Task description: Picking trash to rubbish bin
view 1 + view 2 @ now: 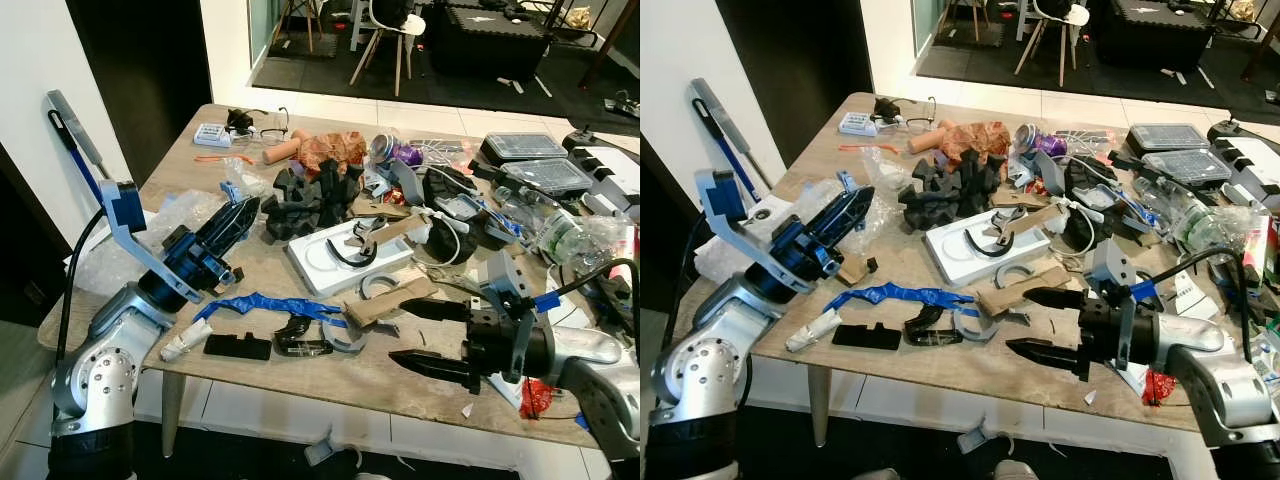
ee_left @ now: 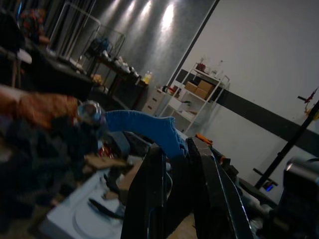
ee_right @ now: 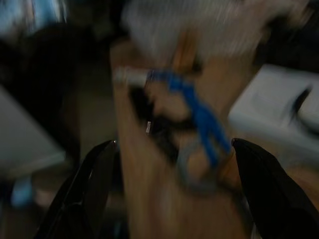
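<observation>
One crumpled blue strip (image 1: 262, 304) flat on the table (image 1: 340, 385); right tool (image 1: 418, 335) spread wide; left tool (image 1: 243, 212) pressed together.

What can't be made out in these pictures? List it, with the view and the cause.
- Right wrist view: motion blur smears the blue tape and the scraps around it; none can be identified.
- Left wrist view: the left claw blocks the table behind its fingers.
- Eye views: the red wrapper is partly covered by the right arm.
- Eye views: the right end of the table runs off the edge of the picture.
</observation>
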Robot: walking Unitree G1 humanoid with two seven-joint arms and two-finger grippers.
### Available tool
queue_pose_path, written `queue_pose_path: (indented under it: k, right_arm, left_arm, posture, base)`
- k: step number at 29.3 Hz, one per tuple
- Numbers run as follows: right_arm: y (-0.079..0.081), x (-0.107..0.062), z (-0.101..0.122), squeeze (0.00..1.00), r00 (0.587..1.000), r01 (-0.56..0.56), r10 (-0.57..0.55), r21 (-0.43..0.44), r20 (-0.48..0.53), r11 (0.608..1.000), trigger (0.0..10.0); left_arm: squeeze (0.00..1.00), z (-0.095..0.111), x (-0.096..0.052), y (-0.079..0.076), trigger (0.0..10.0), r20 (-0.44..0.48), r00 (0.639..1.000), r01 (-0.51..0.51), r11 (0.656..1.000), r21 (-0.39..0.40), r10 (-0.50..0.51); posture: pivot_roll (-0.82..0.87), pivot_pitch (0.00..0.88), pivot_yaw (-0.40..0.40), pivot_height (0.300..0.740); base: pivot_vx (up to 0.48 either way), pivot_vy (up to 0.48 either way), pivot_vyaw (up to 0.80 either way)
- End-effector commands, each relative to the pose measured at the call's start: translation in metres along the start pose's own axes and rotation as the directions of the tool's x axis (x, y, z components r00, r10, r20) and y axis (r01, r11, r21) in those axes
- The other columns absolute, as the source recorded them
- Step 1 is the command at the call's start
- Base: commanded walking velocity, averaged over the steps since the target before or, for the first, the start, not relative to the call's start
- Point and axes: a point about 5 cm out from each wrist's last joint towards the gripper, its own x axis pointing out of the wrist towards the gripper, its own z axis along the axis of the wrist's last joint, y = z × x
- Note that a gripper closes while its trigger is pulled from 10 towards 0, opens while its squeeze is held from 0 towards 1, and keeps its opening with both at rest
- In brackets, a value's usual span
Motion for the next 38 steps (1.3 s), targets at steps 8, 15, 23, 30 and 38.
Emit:
queue_pose_path:
  k: [8, 15, 23, 30, 38]
  right_arm:
    - [0.009, 0.009, -0.003, 0.0, 0.999, -0.04, 0.039, 0.05, 0.031, 0.998, 10.0]
    - [0.014, 0.021, -0.008, 0.0, 0.997, -0.052, 0.046, 0.095, 0.064, 0.994, 10.0]
    - [0.013, 0.025, -0.016, 0.0, 0.996, -0.007, -0.006, 0.143, 0.092, 0.99, 10.0]
    - [0.006, 0.027, -0.023, 0.0, 0.971, 0.19, -0.204, 0.115, 0.124, 0.975, 10.0]
    - [-0.003, 0.034, -0.026, 0.0, 0.964, 0.23, -0.236, 0.067, 0.124, 0.971, 10.0]
  left_arm:
    - [0.0, -0.031, -0.001, 0.005, 10.0, -0.044, 0.998, -0.033, 0.999, -0.018, 0.032]
    - [0.0, -0.034, 0.002, 0.006, 10.0, -0.026, 0.999, -0.029, 1.0, -0.006, 0.029]
    - [0.0, -0.045, 0.009, 0.006, 10.0, -0.039, 0.999, -0.037, 0.999, 0.027, 0.038]
    - [0.0, -0.052, 0.004, 0.004, 10.0, -0.076, 0.994, -0.069, 0.994, 0.085, 0.075]
    - [0.0, -0.054, 0.004, 0.007, 10.0, -0.094, 0.992, -0.071, 0.989, 0.127, 0.083]
  posture:
    - [-0.04, 0.0, -0.024, 0.74]
    - [-0.04, 0.0, -0.028, 0.74]
    - [-0.03, 0.0, -0.029, 0.74]
    - [-0.03, 0.0, -0.03, 0.74]
    - [-0.02, 0.0, -0.024, 0.74]
  base:
    - [0.0, 0.0, 0.0]
    - [-0.233, 0.0, 0.0]
    - [-0.341, 0.0, 0.0]
    - [-0.35, 0.0, 0.0]
    - [-0.348, 0.0, 0.0]
